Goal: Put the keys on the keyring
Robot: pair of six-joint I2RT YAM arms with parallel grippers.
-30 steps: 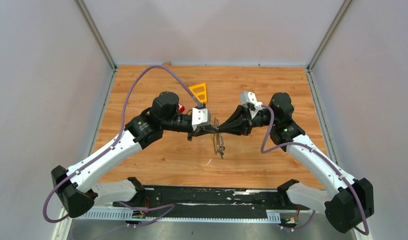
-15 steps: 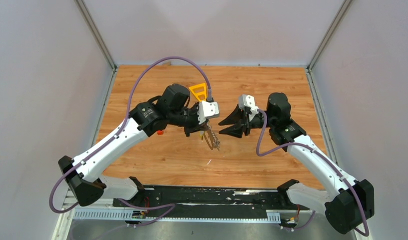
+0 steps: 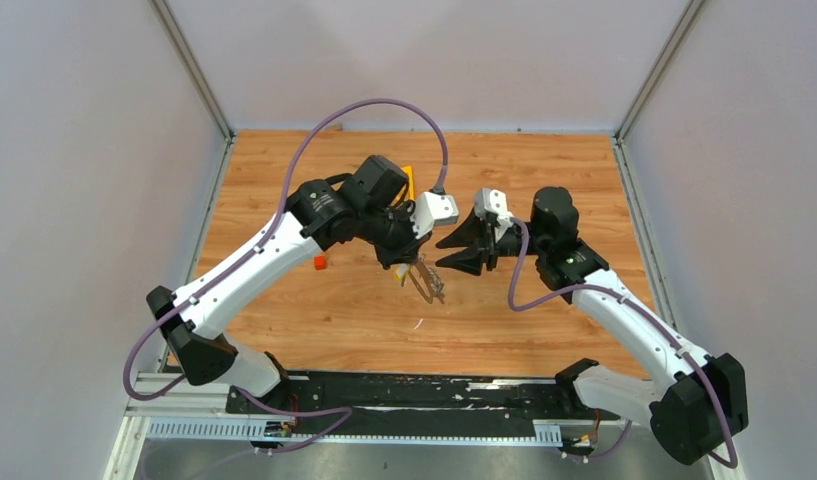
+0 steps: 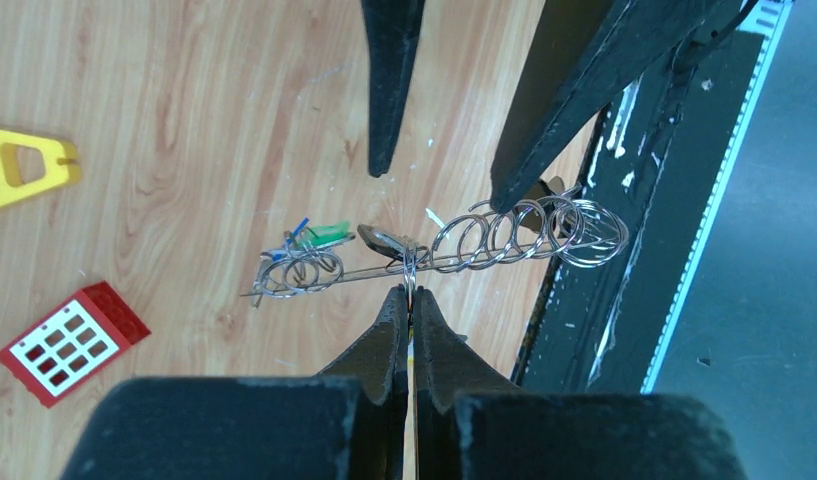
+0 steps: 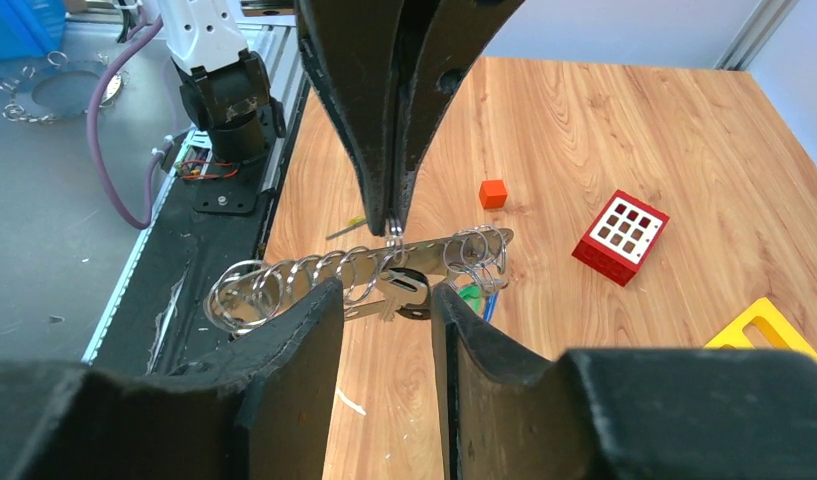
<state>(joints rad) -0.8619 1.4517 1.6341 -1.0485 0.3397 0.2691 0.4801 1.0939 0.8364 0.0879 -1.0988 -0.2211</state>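
Running along the near edge of the table (image 3: pixel 544 170) is the black base strip (image 3: pixel 404 395) that carries both arms. Above the middle of the wood-grain board the left gripper (image 4: pixel 409 300) is pinched tight on the keyring (image 4: pixel 454 258), on what looks like a small wire loop at its upper edge. The keyring hangs from it, slung level. The right gripper (image 5: pixel 384 295) faces it with its fingers parted, both on the same side of the keyring and holding nothing. From the left wrist, one right fingertip (image 4: pixel 499 195) sits against the row of small rings (image 4: pixel 524 232), though contact is hard to confirm.

The top view gives only a thin grey dangle. The wrist views show a long grey metal loop strung with silver rings, and the keys (image 4: pixel 329 232) bunched at one end, green and blue heads among them.

Past it an orange block (image 5: pixel 493 193) lies on the board. A red brick (image 5: pixel 620 237) is hidden under the left arm from above. Farther off is a yellow frame (image 4: pixel 24 165), then plain pale walls (image 3: pixel 424 60).
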